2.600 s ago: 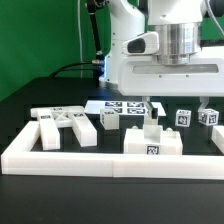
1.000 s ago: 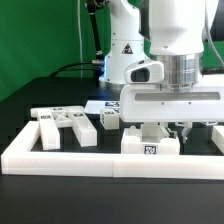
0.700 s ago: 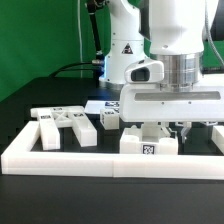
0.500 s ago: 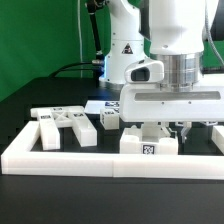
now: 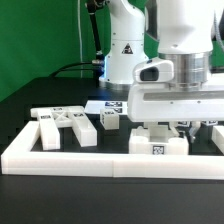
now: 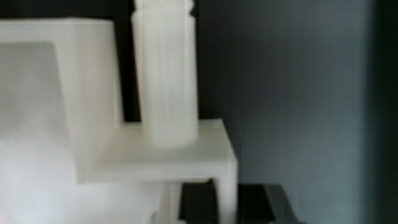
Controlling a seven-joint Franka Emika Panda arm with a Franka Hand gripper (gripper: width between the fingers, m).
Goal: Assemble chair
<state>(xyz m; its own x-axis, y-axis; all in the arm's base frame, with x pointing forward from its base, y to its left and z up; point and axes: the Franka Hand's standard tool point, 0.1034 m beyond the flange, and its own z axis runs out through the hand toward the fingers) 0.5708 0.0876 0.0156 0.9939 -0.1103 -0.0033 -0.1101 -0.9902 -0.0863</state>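
A chunky white chair block [image 5: 140,141] with a square tag on its front stands just behind the border wall, right of the middle. My gripper [image 5: 160,128] is low over it, and the block's top shows below the hand. In the wrist view a round white post [image 6: 160,70] stands upright in the stepped white block [image 6: 71,110]. The two dark fingers of my gripper [image 6: 231,203] stand close together with a thin white strip of the block between them. More white chair parts [image 5: 65,125] lie at the exterior view's left, and a small tagged block [image 5: 110,120] stands beside them.
The long low white border wall [image 5: 90,160] runs across the front. The marker board [image 5: 105,104] lies behind the parts. Another white piece [image 5: 218,136] sits at the exterior view's right edge. A green backdrop and cables are at the back left.
My gripper came down over the tagged block earlier. In the last half second gripper and block have shifted together a little toward the exterior view's right.
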